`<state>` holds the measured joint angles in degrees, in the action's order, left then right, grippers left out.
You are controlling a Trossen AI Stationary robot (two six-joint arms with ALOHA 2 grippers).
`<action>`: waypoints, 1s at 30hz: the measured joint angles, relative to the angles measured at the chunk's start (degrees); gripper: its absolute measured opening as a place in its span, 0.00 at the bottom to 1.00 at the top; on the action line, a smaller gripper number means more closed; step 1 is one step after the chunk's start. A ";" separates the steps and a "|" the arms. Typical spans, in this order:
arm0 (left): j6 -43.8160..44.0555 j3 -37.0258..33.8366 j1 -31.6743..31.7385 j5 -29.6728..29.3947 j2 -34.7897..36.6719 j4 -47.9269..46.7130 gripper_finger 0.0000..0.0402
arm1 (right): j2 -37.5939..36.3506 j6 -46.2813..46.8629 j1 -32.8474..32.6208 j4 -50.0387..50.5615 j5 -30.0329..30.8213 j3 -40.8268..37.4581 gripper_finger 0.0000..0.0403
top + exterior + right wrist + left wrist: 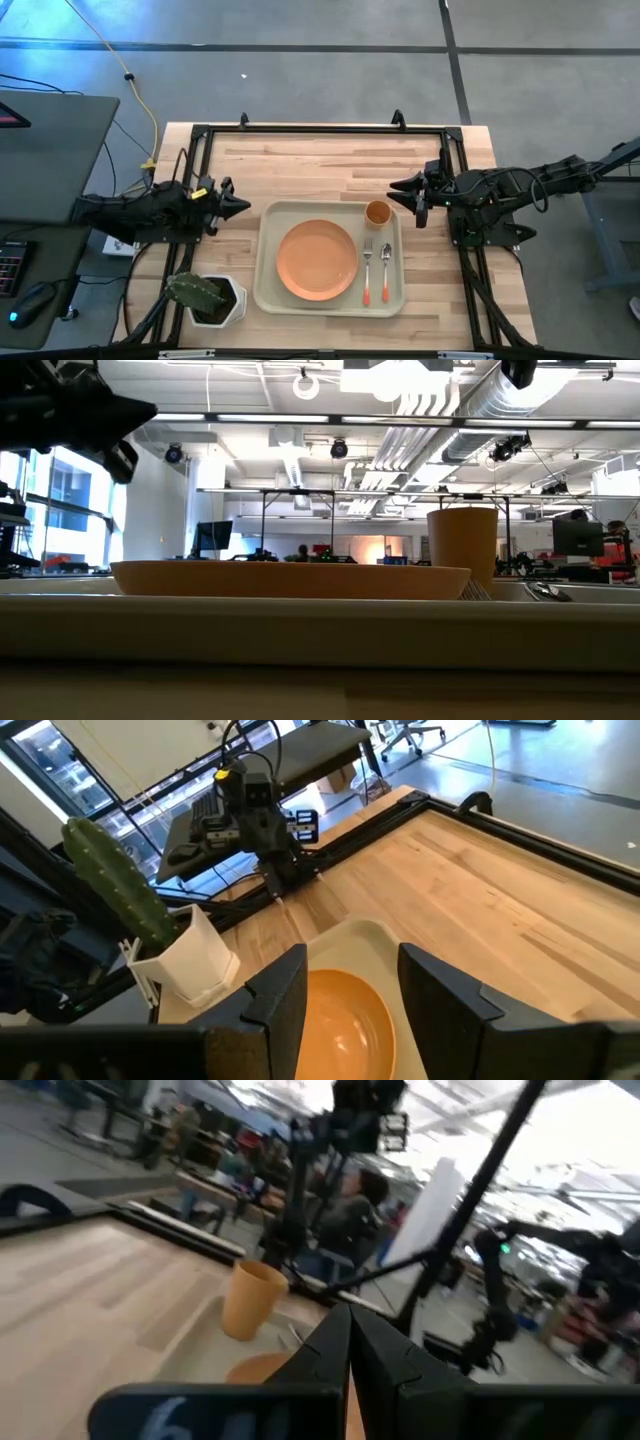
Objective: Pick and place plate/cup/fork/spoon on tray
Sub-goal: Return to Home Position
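- On the tabletop (300, 160), near its front edge: the tray (268, 290), with all four task things already inside its rim.
- In the left and middle part of the tray: the plate (317, 260), lying flat, so that room stays free along the right side.
- In the far right corner, just beyond the plate: the cup (377, 212), standing upright, apart from the cutlery.
- To the right of the plate, side by side with handles toward the front: the fork (367, 270) nearer the plate, then the spoon (386, 268) nearer the rim. Probably set so to look like a laid place.
- By this layout, task judged as finished or almost finished; nothing of it left outside the tray.
- Left pincer (240, 206): above the tabletop just left of the tray, pointing at it, fingers pressed together to a tip, holding nothing.
- Right pincer (400, 186): above the tabletop just beyond the tray's far right corner, near the cup, fingers (285, 995) clearly apart with an empty gap, touching nothing.
- Outside the tray, at the front left corner: a white pot with a cactus (208, 297), not part of the task.
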<state>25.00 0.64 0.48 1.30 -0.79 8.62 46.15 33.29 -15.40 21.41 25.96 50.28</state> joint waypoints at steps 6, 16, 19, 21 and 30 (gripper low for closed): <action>-1.75 0.02 1.25 5.89 0.65 -3.37 0.00 | 0.00 -0.28 0.00 0.02 0.02 0.02 0.37; -2.69 0.02 2.68 6.73 0.63 -5.68 0.00 | 0.00 5.00 0.00 0.03 0.04 0.02 0.37; -2.65 0.02 2.68 6.73 0.58 -6.50 0.00 | 0.00 7.15 0.02 0.52 0.17 0.02 0.37; -2.65 0.02 2.68 6.73 0.58 -6.46 0.00 | 0.00 7.79 0.01 0.97 -0.16 0.02 0.37; -2.65 0.02 2.67 6.71 0.56 -6.29 0.00 | -3.98 1.92 -2.83 6.25 -8.03 -0.56 0.10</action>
<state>22.35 0.67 3.15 8.01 -0.23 2.33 42.17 35.21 -18.23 27.66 17.92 49.72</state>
